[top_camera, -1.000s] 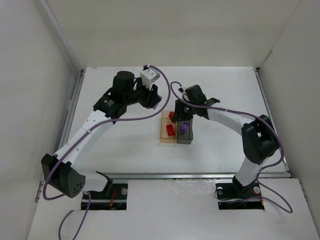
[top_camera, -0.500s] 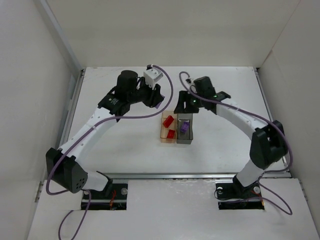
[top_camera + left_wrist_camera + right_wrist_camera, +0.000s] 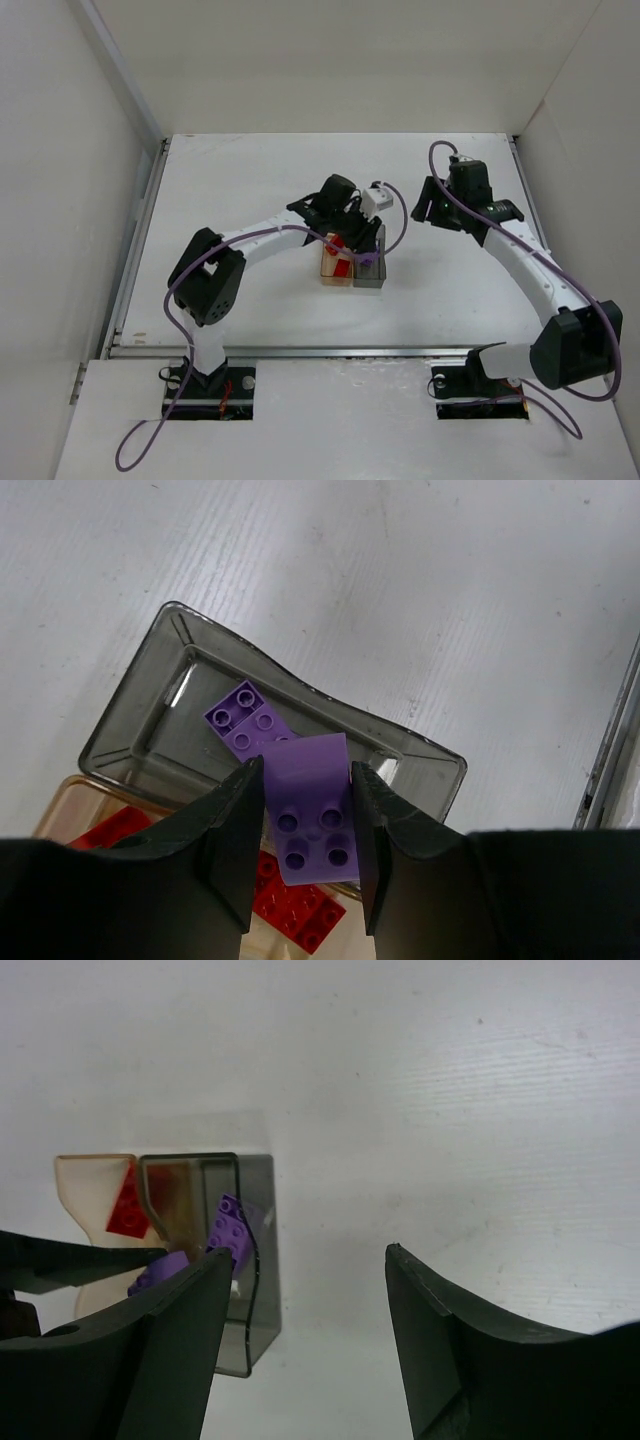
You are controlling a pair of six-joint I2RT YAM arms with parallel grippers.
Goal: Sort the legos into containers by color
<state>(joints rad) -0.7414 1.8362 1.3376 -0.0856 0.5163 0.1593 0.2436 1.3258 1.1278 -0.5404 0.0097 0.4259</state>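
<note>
My left gripper (image 3: 308, 820) is shut on a purple lego (image 3: 315, 800) and holds it above the dark grey bin. The dark grey bin (image 3: 432, 768) holds another purple lego (image 3: 245, 720). The orange-tan bin (image 3: 58, 802) beside it holds red legos (image 3: 300, 905). In the top view my left gripper (image 3: 357, 238) hangs over the orange-tan bin (image 3: 327, 273) and the grey bin (image 3: 373, 279). My right gripper (image 3: 428, 207) is open and empty, well to the right of the bins. Its wrist view (image 3: 308, 1252) shows the grey bin (image 3: 262, 1270) at the left.
White walls close in the table on the left, back and right. A metal rail (image 3: 340, 351) runs along the near edge. The purple cable (image 3: 392, 215) loops from my left wrist over the bins.
My left gripper has swung from the back left to above the bins. My right gripper has pulled away from the bins, to the right.
</note>
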